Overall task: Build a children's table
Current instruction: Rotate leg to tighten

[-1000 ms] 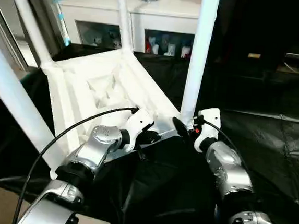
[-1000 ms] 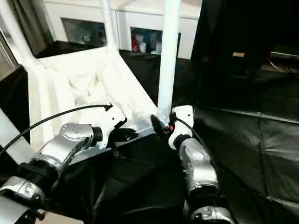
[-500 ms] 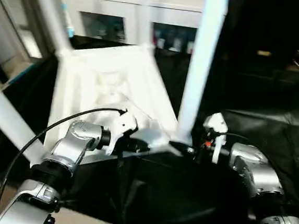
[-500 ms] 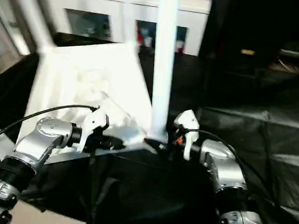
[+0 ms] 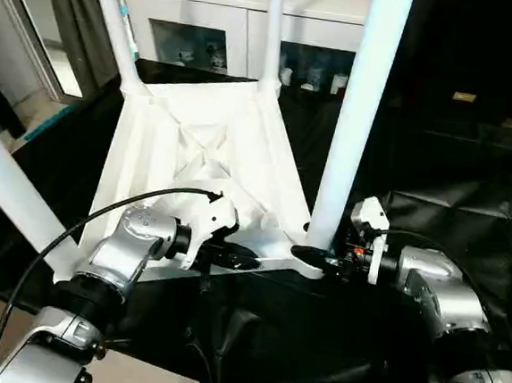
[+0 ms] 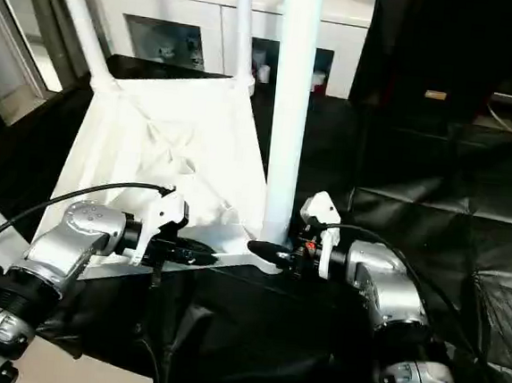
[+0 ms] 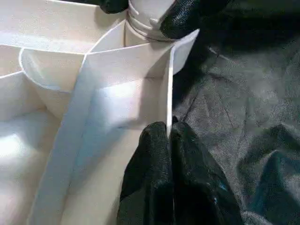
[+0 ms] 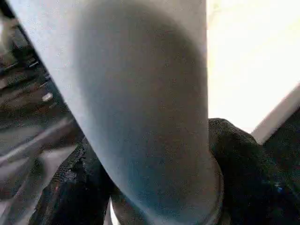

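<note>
White plastic children's table [image 5: 197, 142], found inverted on black cloth [image 5: 470, 210]; ribbed underside up, round tapering legs skyward. Judged light, stiff and slick; best held at thin rim [image 7: 169, 93] or leg base. Left gripper [image 5: 250, 261] clenched on near rim. Right gripper [image 5: 315, 252] closed around near leg [image 5: 356, 120] at socket.

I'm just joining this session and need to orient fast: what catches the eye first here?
The upside-down white children's table lies on black sheeting, its legs pointing up. The right gripper clasps the base of the nearest leg; the left gripper pinches the thin rim beside that corner. A white cabinet stands behind.
</note>
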